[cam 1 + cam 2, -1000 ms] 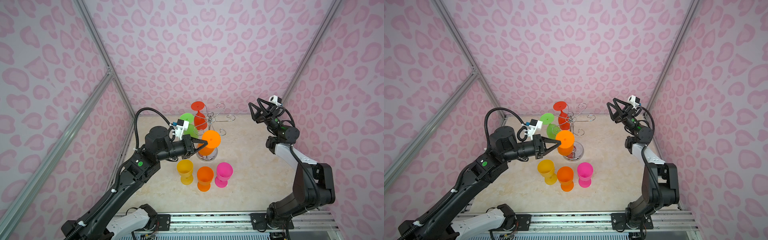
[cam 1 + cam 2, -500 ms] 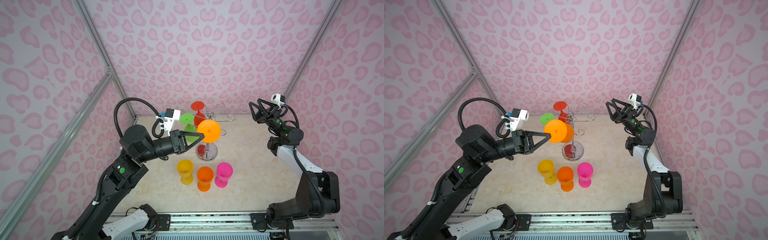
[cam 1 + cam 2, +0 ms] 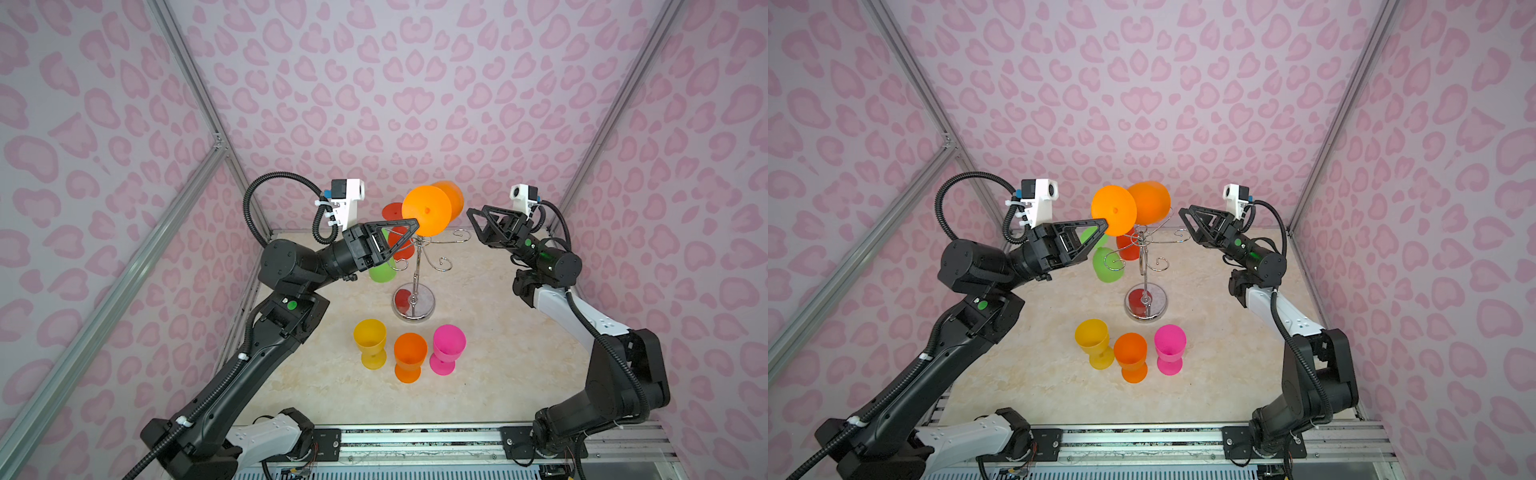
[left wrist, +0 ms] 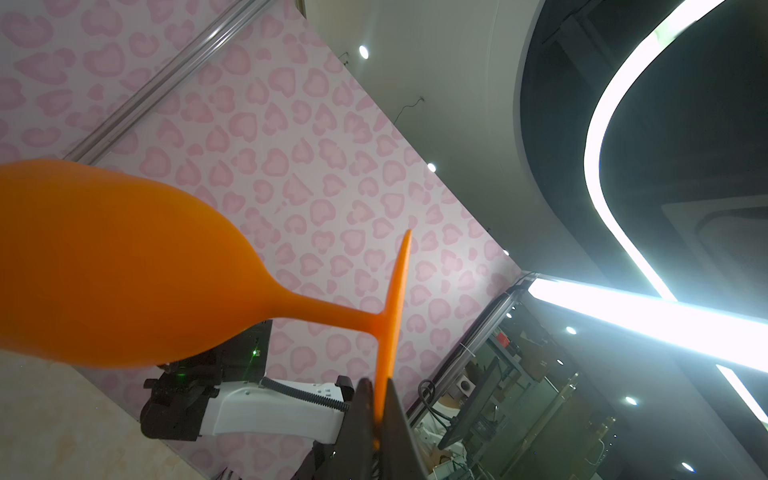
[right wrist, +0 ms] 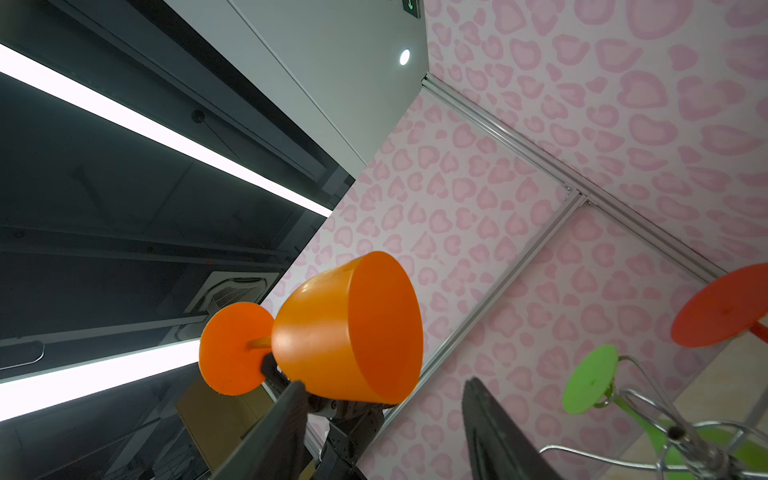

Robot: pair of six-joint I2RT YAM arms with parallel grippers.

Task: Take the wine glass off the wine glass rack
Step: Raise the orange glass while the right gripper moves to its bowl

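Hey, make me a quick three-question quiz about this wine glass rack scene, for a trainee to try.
1. Which part of the raised orange wine glass does the left claw pinch? A) bowl B) edge of the foot C) stem
2. True or false: the right claw holds a glass.
3. How many glasses hang on the wine glass rack?
Key: 1 B. 2 False, it is open and empty. 3 Two: the green glass and the red glass.
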